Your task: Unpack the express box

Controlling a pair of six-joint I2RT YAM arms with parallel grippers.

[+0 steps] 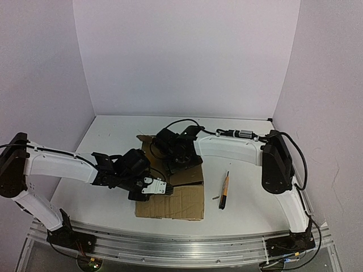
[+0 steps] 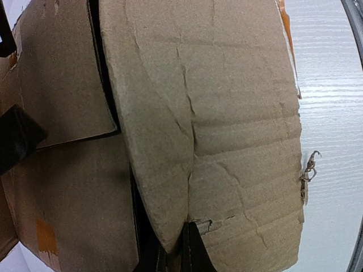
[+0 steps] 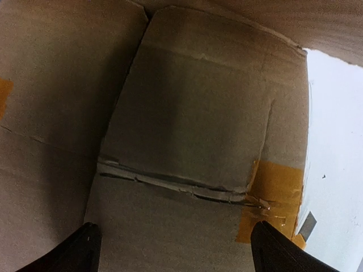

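The express box [image 1: 178, 205] lies flat in the middle of the table with its brown flaps turned open. My left gripper [image 1: 154, 187] comes in from the left and is shut on the edge of one flap [image 2: 227, 113]. In the left wrist view the dark fingertips [image 2: 195, 255] pinch the flap's lower edge. My right gripper [image 1: 177, 154] hangs over the far half of the box, pointing down into it. Its jaws stand wide open, with one fingertip [image 3: 85, 249] at each side of a creased inner flap [image 3: 193, 102] and nothing between them. Orange tape [image 3: 272, 192] marks that flap's corner.
A yellow-and-black utility knife [image 1: 224, 191] lies on the white table to the right of the box, with a small scrap [image 1: 215, 198] beside it. White walls enclose the table at the back and sides. A metal rail [image 1: 181, 243] runs along the near edge.
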